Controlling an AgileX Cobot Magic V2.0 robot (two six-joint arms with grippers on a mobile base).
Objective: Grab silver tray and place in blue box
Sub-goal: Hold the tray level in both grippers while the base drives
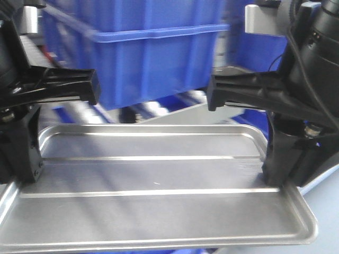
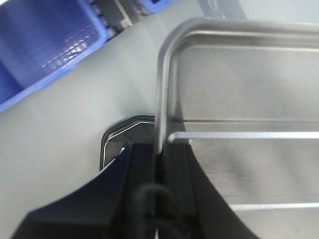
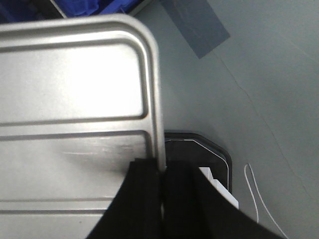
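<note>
Status, as judged from the views: the grasp is complete and placement is not yet done.

The silver tray point(image 1: 159, 180), a large shallow rectangular shiny metal pan with rounded corners and two long raised ridges, is held level between both arms. The left gripper point(image 2: 158, 158) is closed to a narrow slit on the tray's left rim. The right gripper point(image 3: 162, 172) is pinched likewise on the right rim. Each wrist view shows the rim seated between the black fingers.

The tray appears raised clear of the grey floor point(image 2: 60, 119). The blue box point(image 1: 159, 47), a deep rectangular bright-blue plastic crate with a thick rim lip, stands beyond the tray's far edge, apart from it.

Outstanding steps: carry the tray forward over the box rim, lower it inside, and release both grips.
</note>
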